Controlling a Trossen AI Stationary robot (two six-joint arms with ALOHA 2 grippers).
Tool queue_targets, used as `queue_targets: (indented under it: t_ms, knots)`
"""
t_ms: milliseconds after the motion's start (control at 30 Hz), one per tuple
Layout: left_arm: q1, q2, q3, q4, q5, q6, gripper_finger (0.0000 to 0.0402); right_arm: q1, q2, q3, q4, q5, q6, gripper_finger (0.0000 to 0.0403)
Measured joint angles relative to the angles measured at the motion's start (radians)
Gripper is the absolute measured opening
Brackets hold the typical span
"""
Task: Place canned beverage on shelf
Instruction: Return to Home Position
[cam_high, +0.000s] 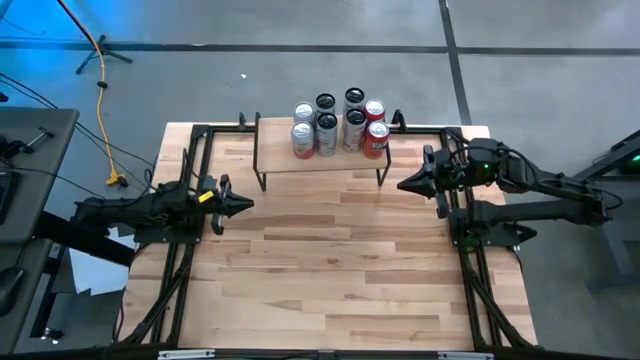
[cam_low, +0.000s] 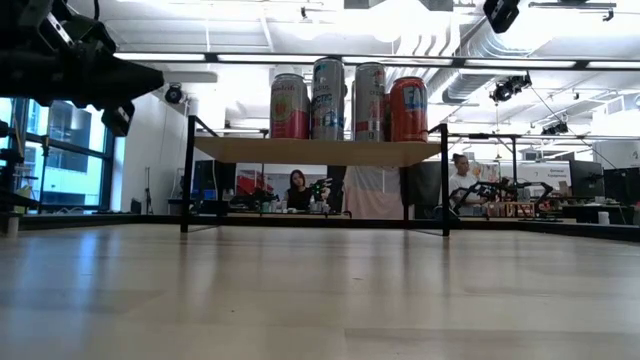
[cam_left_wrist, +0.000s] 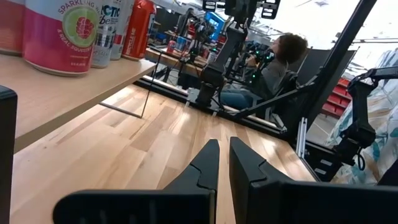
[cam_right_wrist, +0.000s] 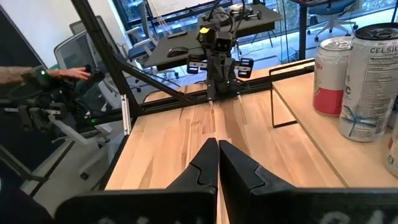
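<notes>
**Shelf and left gripper at rest.** We found the shelf (cam_high: 320, 166) standing at the far edge of the desk (cam_high: 330, 270), roughly centred along that edge, its light plank top carried on thin black wire legs. Eight cans (cam_high: 326, 130) stood upright on the plank in a tight cluster toward its back edge, and the front strip of the plank lay bare. Two red cans (cam_high: 376, 135) stood at the end nearer the right gripper (cam_high: 402, 184); the others showed silver or dark tops. In the low view we saw four of them in a row along the plank: a pink can (cam_low: 290, 105), two silver ones and a red can (cam_low: 408, 108), each just beside or touching its neighbour. The left gripper (cam_high: 248, 204) was held over the left side of the desk, apart from the shelf and pointing toward the middle. Its fingers were drawn almost together, with only a thin slit between them, and held nothing. The right gripper was held over the right side, near the shelf's right end, pointing across at the left gripper; its fingers met and were likewise empty. Beyond the desk we noted a seated person (cam_low: 297, 186) in the room. The right wrist view also showed a person's hand (cam_right_wrist: 69, 73) off to one side.
</notes>
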Motion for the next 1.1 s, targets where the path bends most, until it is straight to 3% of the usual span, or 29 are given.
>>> queue_targets:
  t_ms: [133,400,600,733,933,1100]
  knots:
    - [0.000,0.000,0.000,0.000,0.000,0.000,0.0000,0.000,-0.022,-0.043,0.021,-0.030,-0.020,0.0000]
    - [0.000,0.000,0.000,0.000,0.000,0.000,0.0000,0.000,-0.254,-0.352,0.256,-0.032,0.123,0.0000]
    - [0.000,0.000,0.000,0.000,0.000,0.000,0.0000,0.000,-0.402,-0.527,0.447,0.057,0.123,0.0000]
    - [0.000,0.000,0.000,0.000,0.000,0.000,0.0000,0.000,-0.429,-0.616,0.567,0.089,0.180,0.0000]
    - [0.000,0.000,0.000,0.000,0.001,0.000,0.0000,0.027,-0.431,-0.740,0.692,0.038,0.286,0.0000]
    - [0.000,0.000,0.000,0.000,0.001,0.000,0.0000,0.048,-0.432,-0.823,0.783,0.125,0.265,0.0000]
